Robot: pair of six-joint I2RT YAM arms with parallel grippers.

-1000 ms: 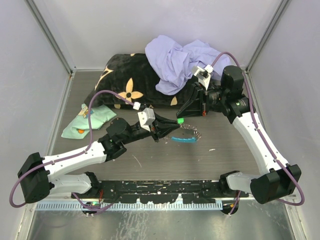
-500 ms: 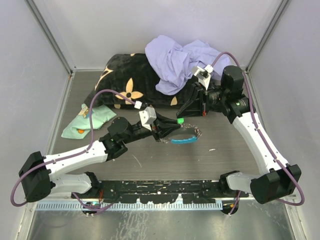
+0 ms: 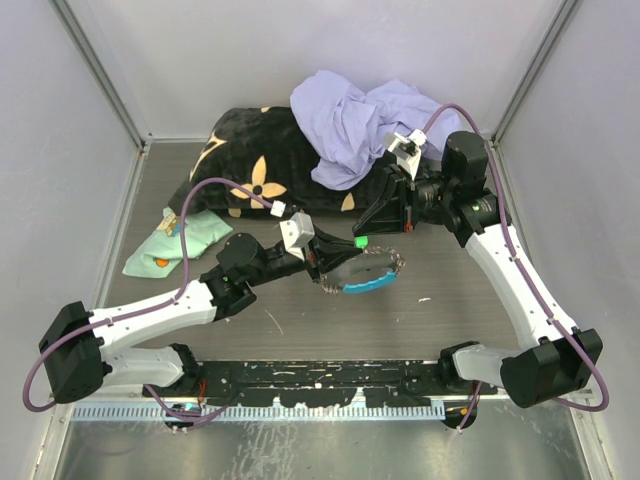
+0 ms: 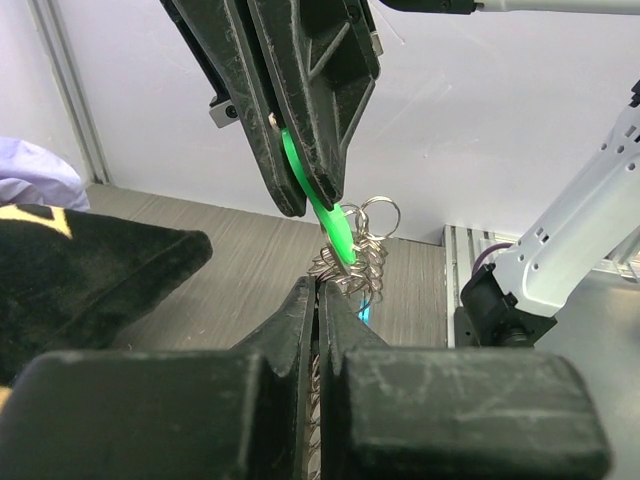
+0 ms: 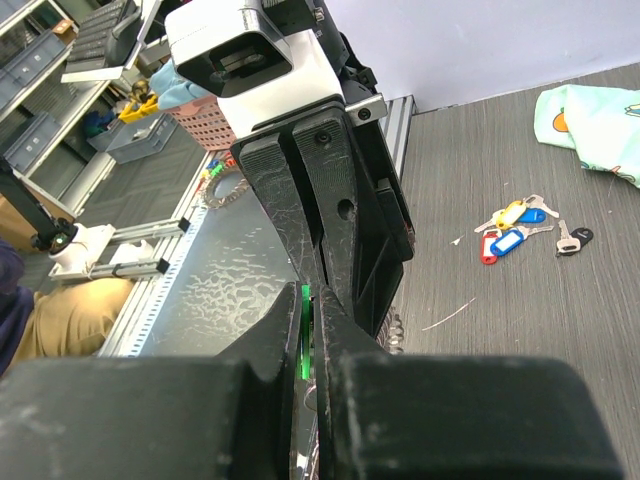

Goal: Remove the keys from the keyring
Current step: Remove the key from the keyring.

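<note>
The keyring point(image 3: 378, 266), a silver chain loop with a light-blue crescent point(image 3: 362, 286), hangs well above the table centre. My left gripper point(image 3: 327, 273) is shut on the chain's left end; in the left wrist view the links point(image 4: 362, 262) run down between its closed fingers point(image 4: 300, 310). From above, my right gripper point(image 3: 361, 240) is shut on a green key tag point(image 4: 327, 206) still joined to the chain. The right wrist view shows that tag point(image 5: 304, 322) edge-on between the pads. Loose keys point(image 5: 512, 228) with yellow, blue and red tags lie on the table.
A black flower-patterned blanket point(image 3: 255, 175) and a lavender cloth point(image 3: 360, 115) fill the back of the table. At the left lies a mint-green cloth point(image 3: 180, 240), with a dark key point(image 5: 571, 238) near it. Grey walls enclose the table.
My left gripper has shifted slightly right and closed on the chain. The blue crescent has lifted and tilted. The right arm has held still.
</note>
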